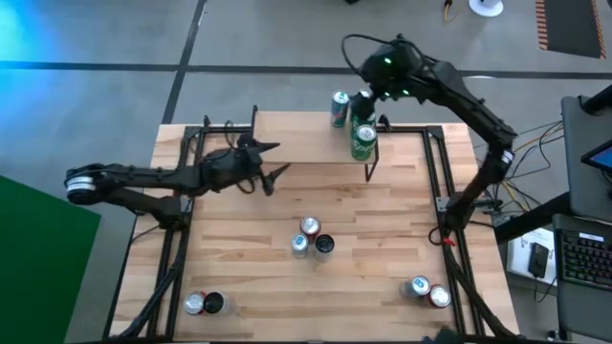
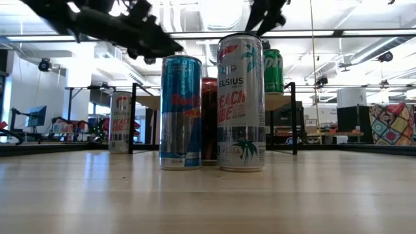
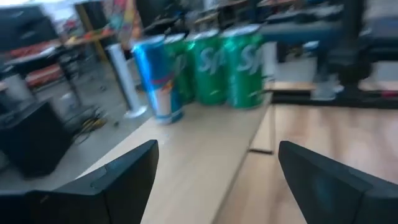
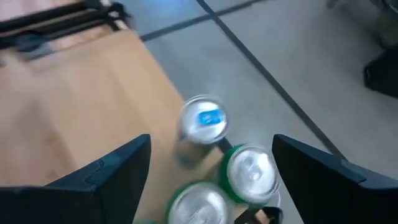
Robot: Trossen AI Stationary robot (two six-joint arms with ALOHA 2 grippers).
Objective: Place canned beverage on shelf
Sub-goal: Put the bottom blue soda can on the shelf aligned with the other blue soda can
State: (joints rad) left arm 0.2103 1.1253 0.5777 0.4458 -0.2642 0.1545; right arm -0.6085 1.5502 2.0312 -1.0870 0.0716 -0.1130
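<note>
On the shelf (image 1: 402, 134) at the bench's (image 1: 239, 287) far edge stand green cans (image 1: 362, 141) and a blue can (image 1: 339, 108), with the right tool (image 4: 208, 168) released just above them, gripping nothing. The left tool (image 1: 273, 162) hovers released, right at the shelf's left end. 3 cans (image 1: 312, 239) cluster mid-bench, in front of the shelf.

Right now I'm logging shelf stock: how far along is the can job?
Done: green Sprite cans and a blue Red Bull can stand on the shelf. In hand: nothing; right gripper open above them, left gripper open, idle. Left: seven cans on the table.
</note>
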